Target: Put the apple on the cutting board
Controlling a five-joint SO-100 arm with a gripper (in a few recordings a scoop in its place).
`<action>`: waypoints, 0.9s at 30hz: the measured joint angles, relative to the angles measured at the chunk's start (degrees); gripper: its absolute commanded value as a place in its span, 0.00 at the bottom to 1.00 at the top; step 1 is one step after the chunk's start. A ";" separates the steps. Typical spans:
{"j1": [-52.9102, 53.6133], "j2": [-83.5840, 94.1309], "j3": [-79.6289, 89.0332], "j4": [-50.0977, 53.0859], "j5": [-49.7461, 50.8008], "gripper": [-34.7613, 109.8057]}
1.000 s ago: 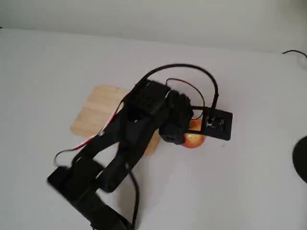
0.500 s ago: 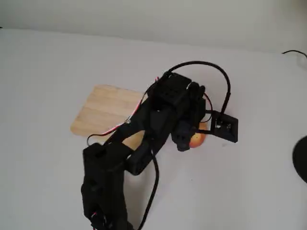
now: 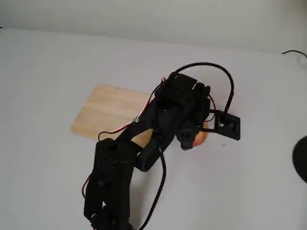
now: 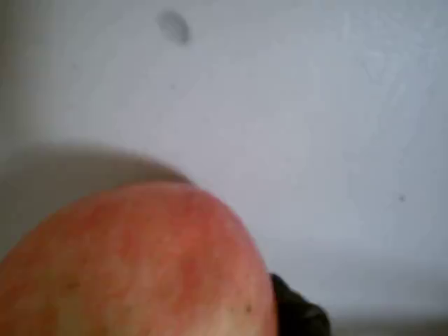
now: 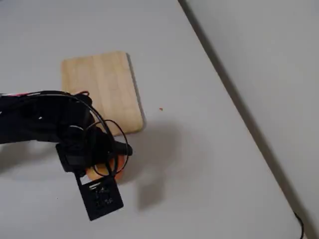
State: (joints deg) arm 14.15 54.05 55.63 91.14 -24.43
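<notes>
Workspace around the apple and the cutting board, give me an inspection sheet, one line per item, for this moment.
Surface: plain white table, bare apart from a few small specks.
Job's things: apple on the table just off the end of the cutting board, not on it; the board lies flat with nothing on the part that shows.
Clutter: nothing seen.
Gripper: black gripper down over the apple; one fingertip sits beside the fruit in the wrist view; open or shut cannot be told.
Cables: black loop and red wire run along the arm; another black cable end lies at the far right edge.
Surroundings: dark round object cut off at the right edge; pale wall.
</notes>
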 measured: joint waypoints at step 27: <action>-2.20 8.88 0.53 5.10 1.05 0.24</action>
State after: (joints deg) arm 11.95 62.93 56.16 96.24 -23.38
